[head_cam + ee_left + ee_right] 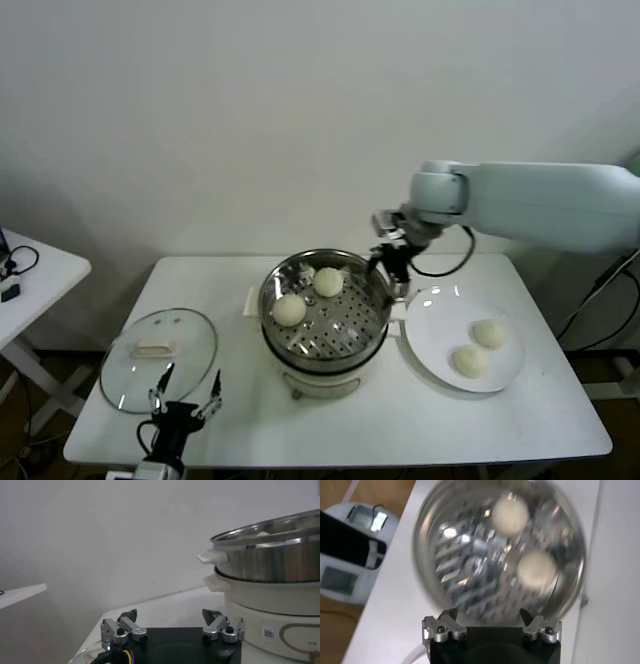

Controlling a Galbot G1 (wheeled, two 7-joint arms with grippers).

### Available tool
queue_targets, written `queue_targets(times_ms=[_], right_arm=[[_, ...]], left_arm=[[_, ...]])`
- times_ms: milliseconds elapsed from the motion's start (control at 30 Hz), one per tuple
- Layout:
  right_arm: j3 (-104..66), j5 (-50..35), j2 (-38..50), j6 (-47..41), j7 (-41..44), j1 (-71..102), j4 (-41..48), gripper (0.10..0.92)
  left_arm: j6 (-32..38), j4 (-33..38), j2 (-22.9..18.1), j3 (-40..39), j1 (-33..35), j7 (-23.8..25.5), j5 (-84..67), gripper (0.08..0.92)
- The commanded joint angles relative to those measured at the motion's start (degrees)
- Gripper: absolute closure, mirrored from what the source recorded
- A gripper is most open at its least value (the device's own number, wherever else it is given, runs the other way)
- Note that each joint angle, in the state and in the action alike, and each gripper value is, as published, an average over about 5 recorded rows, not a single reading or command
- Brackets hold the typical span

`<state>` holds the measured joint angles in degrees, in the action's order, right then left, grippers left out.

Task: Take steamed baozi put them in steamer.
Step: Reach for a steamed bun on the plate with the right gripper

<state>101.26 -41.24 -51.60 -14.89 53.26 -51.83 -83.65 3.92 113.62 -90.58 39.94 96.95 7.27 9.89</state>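
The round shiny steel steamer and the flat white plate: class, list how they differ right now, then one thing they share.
1. The round shiny steel steamer is a deep pot with a perforated tray; the flat white plate is shallow and plain.
2. The steamer stands mid-table; the plate lies on its right.
Shared: each holds two cream-white buns.

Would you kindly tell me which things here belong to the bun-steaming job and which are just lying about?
Job:
- two buns in the steamer
- two buns on the plate
- right end effector, open, at the steamer's right rim

Lying about:
- glass lid
- left end effector, open, parked near the lid
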Motion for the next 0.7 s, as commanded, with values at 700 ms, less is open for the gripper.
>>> queue_targets(times_ms=[700], right_arm=[[-14.03,26.18,22.49,0.48,-2.56,27.31,0.60,0.203]], left_arm=[[-0.08,-1.14,-0.53,-0.21,-0.09,0.01,0.84,0.177]])
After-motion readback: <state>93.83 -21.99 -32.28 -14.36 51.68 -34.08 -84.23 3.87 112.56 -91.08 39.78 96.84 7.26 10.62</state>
